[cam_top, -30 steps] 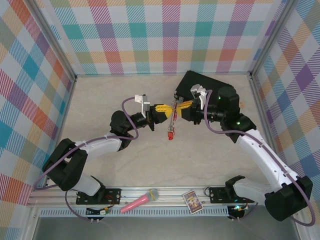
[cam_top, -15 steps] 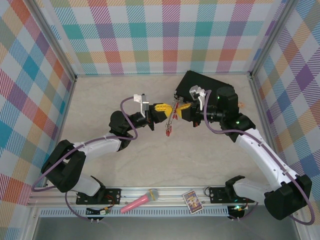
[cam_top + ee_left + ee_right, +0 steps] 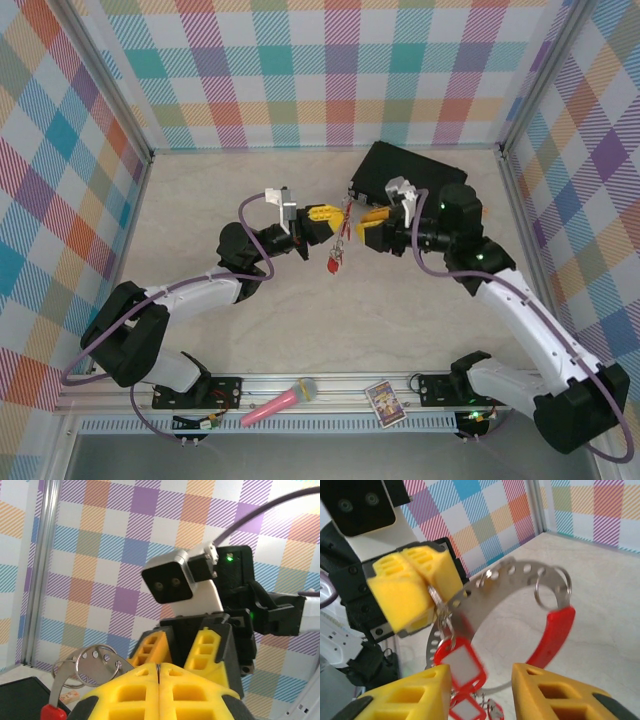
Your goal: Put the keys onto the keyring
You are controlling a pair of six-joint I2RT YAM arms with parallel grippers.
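Keyring (image 3: 344,222) held in the air over the far half of the desk (image 3: 420,330), a little right of the middle and just in front of the black box (image 3: 410,170) near the far right corner. The left gripper (image 3: 328,214) has its jaws pressed together on the keyring's perforated metal band (image 3: 520,575), at the spot where the keys (image 3: 462,667) hang. This grip carries the ring upright, so the red tags dangle below it (image 3: 335,263) and the red arc (image 3: 555,630) swings free on the opposite side.

The right gripper (image 3: 480,692) faces the left one with its jaws spread. The tags and the lower rim lie in the gap between them, and no contact with either is evident. In the left wrist view the closed yellow pads (image 3: 159,680) sit in the foreground, with the band (image 3: 95,666) off to their left.

At least two tags appear to be threaded already; a third is too blurred to confirm. One arm probably acts as a fixed clamp while the other stands open, ready to re-grip or adjust. A small split ring (image 3: 552,587) sits near the arc's end.
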